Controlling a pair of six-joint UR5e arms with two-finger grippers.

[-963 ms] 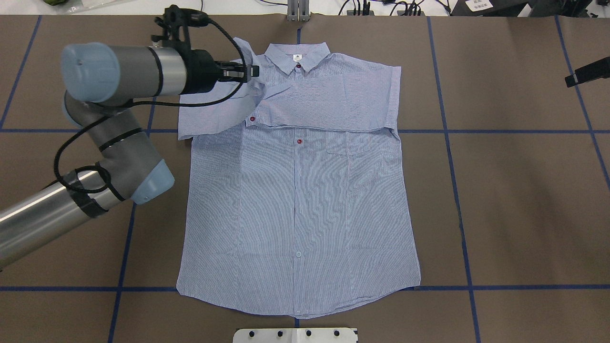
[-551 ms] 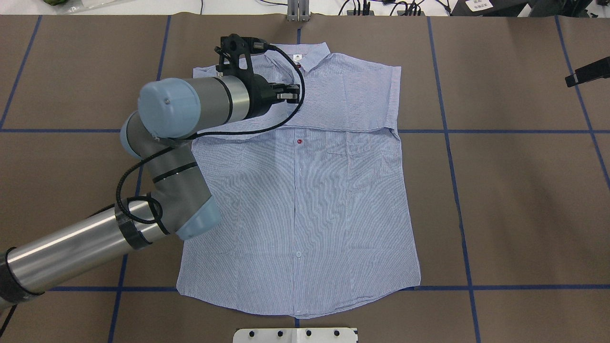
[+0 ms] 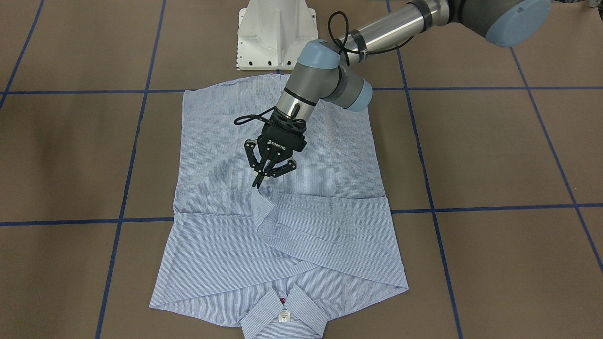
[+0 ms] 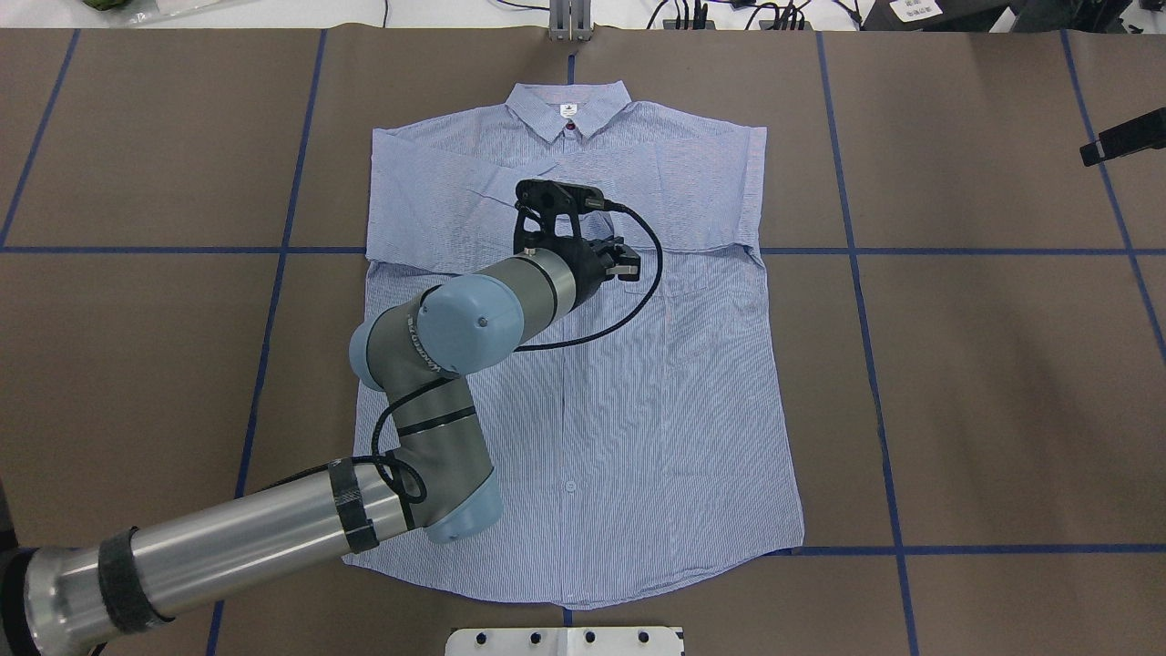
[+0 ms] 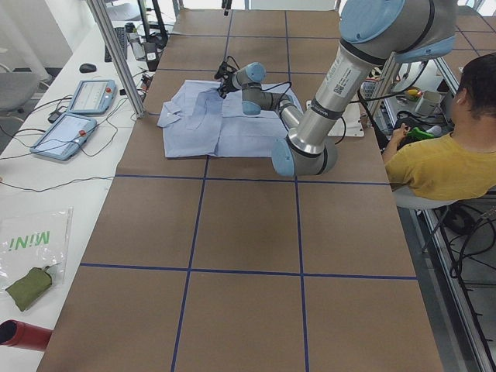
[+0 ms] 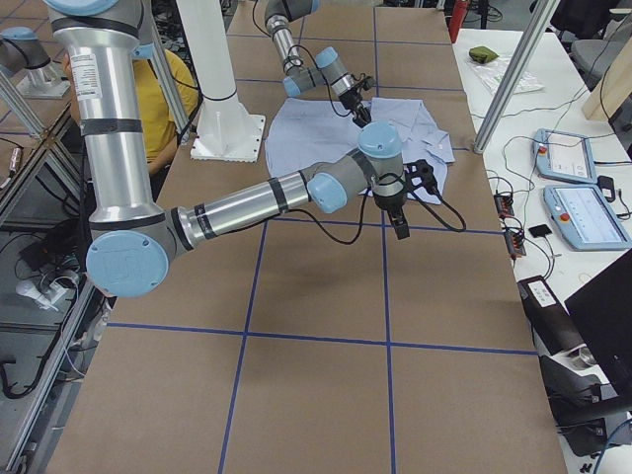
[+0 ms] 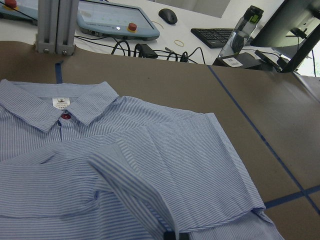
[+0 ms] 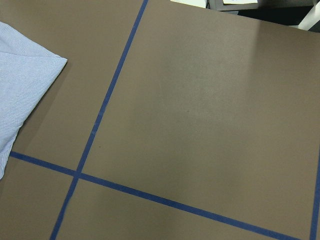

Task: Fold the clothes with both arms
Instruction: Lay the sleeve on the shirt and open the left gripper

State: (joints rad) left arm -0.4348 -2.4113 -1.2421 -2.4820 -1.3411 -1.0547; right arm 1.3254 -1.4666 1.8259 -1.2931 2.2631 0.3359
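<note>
The blue-and-white striped shirt (image 4: pixel 592 410) lies flat, front up, its collar (image 4: pixel 567 107) at the far side. Both sleeves are folded in across its chest. My left gripper (image 3: pixel 262 180) hovers low over the middle of the chest, shut on the end of the left sleeve (image 3: pixel 264 207), which rises in a ridge to its fingertips. From overhead the left gripper (image 4: pixel 629 265) is just left of the chest pocket (image 4: pixel 669 278). The right gripper (image 4: pixel 1125 137) shows only as a black tip at the right edge, away from the shirt, and whether it is open or shut is unclear. A shirt corner (image 8: pixel 25 75) shows in the right wrist view.
The white pedestal base (image 3: pixel 275 33) stands at the robot's edge. Blue tape lines (image 4: pixel 856 251) cross the brown table. An aluminium post (image 4: pixel 569 18) and control pendants (image 7: pixel 117 22) sit beyond the collar. A person in a yellow top (image 5: pixel 442 163) sits beside the table.
My left gripper has carried the left sleeve from beside the left shoulder rightward and nearer, across the chest. The right gripper has not moved.
</note>
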